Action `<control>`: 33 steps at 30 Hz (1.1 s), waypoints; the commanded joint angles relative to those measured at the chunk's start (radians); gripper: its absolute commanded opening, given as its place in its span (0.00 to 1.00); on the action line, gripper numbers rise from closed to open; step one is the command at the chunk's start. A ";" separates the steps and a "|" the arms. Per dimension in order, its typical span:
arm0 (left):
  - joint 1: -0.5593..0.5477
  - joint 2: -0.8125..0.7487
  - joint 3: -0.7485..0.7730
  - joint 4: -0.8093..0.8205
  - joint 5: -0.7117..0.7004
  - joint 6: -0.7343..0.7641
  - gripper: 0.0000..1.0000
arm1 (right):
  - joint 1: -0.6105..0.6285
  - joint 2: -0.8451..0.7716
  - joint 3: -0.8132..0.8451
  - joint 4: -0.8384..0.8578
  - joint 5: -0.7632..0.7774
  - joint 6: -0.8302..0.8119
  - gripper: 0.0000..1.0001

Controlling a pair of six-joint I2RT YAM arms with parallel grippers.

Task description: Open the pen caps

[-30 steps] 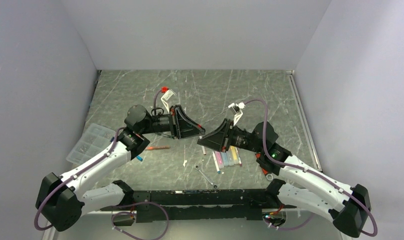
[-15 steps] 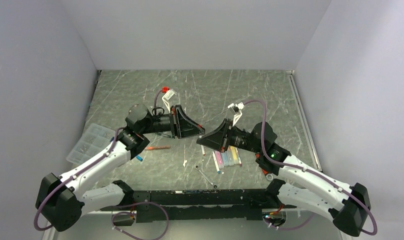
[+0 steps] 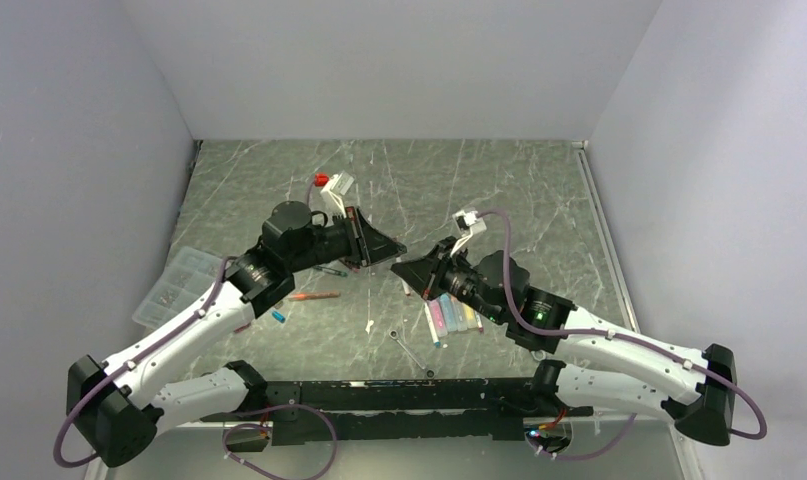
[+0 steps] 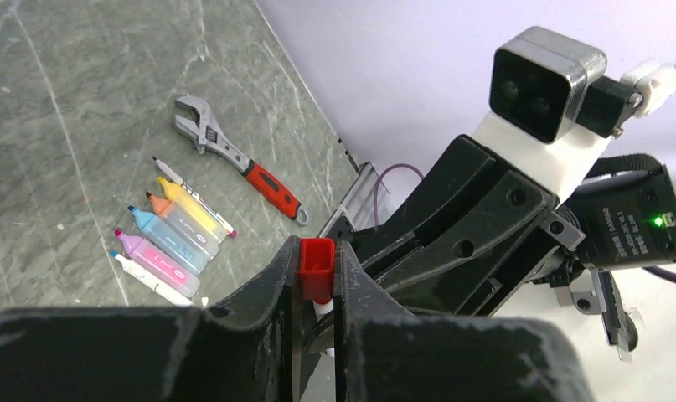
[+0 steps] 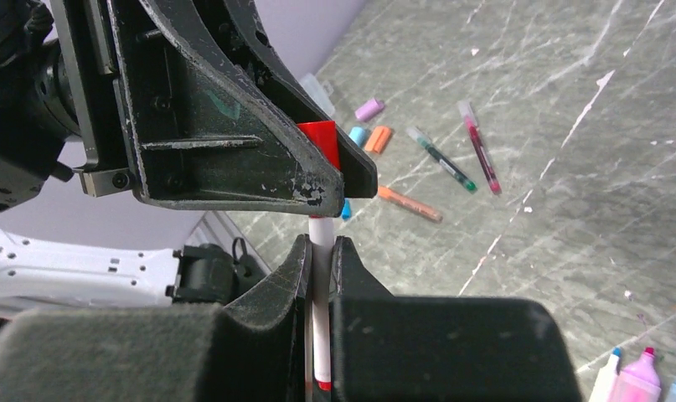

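Firmly, left tool [image 4: 316, 285] pinches red cap [image 4: 317, 258]; right tool [image 5: 320, 253] clamps the pen [image 5: 318, 228]

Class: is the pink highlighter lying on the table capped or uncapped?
Uncapped: the pink highlighter ends in a bare pointed nib with no cap on it, and a loose purple cap lies apart from it.

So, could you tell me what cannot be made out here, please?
Left wrist view: where the red cap meets the pen, hidden between the fingers of the left gripper.
Left wrist view: print on the highlighters, too small.
Top view: contents of the plastic box, too small.
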 commanded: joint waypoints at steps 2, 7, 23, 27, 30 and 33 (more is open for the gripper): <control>0.120 -0.005 0.119 0.034 -0.335 0.070 0.00 | 0.033 -0.060 -0.049 -0.127 0.139 0.055 0.00; 0.241 0.034 0.173 0.035 -0.327 0.046 0.00 | 0.091 -0.083 -0.088 -0.153 0.217 0.120 0.00; 0.362 0.121 0.261 0.049 -0.338 0.117 0.00 | 0.240 -0.099 -0.072 -0.236 0.465 0.135 0.00; 0.397 0.156 0.273 0.055 -0.310 0.102 0.00 | 0.250 -0.111 -0.078 -0.228 0.465 0.123 0.00; 0.407 0.185 0.268 0.107 -0.173 0.069 0.00 | 0.246 -0.102 -0.087 -0.190 0.410 0.088 0.00; 0.407 0.201 0.220 0.172 0.012 0.019 0.00 | 0.235 0.008 -0.012 -0.332 0.452 0.082 0.00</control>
